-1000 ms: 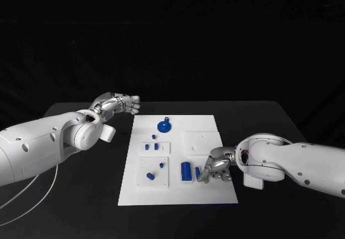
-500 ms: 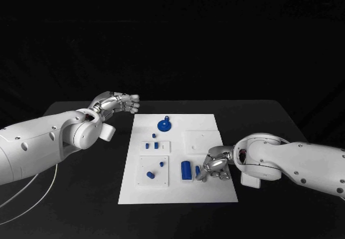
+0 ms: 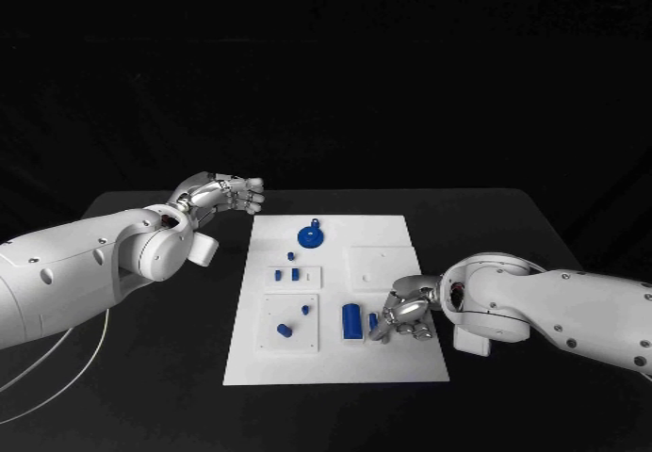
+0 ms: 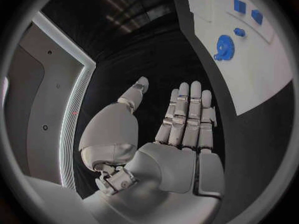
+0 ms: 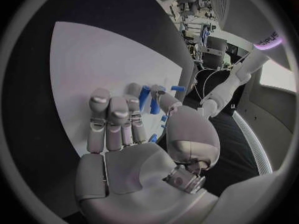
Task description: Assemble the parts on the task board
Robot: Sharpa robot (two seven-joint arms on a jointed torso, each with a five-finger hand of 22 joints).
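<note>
The white task board (image 3: pixel 394 235) lies in the middle of the black table. On it are a blue gear (image 3: pixel 311 236), two short pegs (image 3: pixel 286 276) in a small raised plate, a larger blue cylinder (image 3: pixel 350 321), and a small blue peg (image 3: pixel 374 322) beside that cylinder. My right hand (image 3: pixel 405 315) hovers over the board's near right part. Its thumb and a finger hover near the small blue peg (image 5: pixel 144 98). Off the board's far left corner, my left hand (image 3: pixel 224 196) hovers holding nothing. Its fingers (image 4: pixel 187 114) lie straight, with the gear (image 4: pixel 223 47) beyond them.
A second raised plate (image 3: pixel 291 325) at the board's near left carries two small blue parts. A bare square plate (image 3: pixel 381 266) sits at the board's right middle. One tiny blue part (image 3: pixel 291 256) lies below the gear. Black table surrounds the board.
My right hand has barely moved. The left arm has not moved.
</note>
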